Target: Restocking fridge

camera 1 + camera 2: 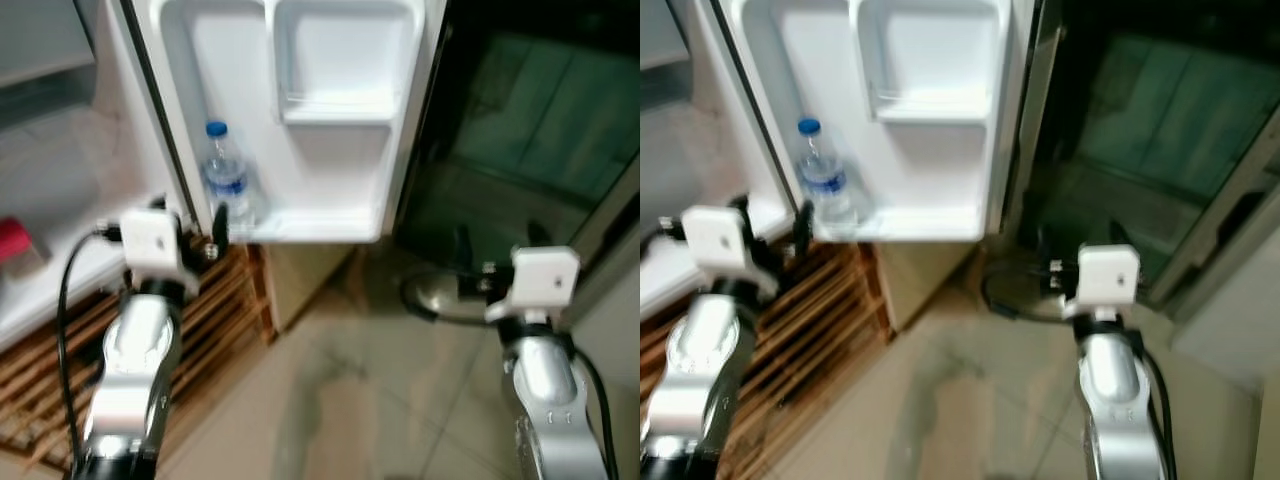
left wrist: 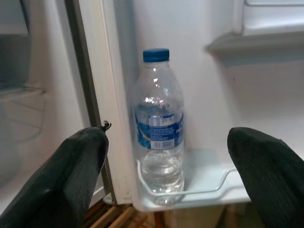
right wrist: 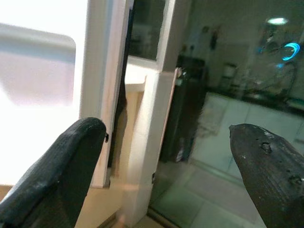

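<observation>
Clear plastic water bottle (image 2: 159, 137), blue cap, upright in white fridge door (image 1: 330, 120) bottom shelf behind thin wire rail. Left gripper (image 2: 166, 175) spread wide, empty, bottle straight ahead between fingers, untouched. Right gripper (image 3: 166, 175) spread, empty, facing door edge.

Fridge door shelf (image 2: 209, 187) is carrying one water bottle (image 2: 159, 128), standing upright at its left corner behind the wire rail (image 2: 190, 192).
</observation>
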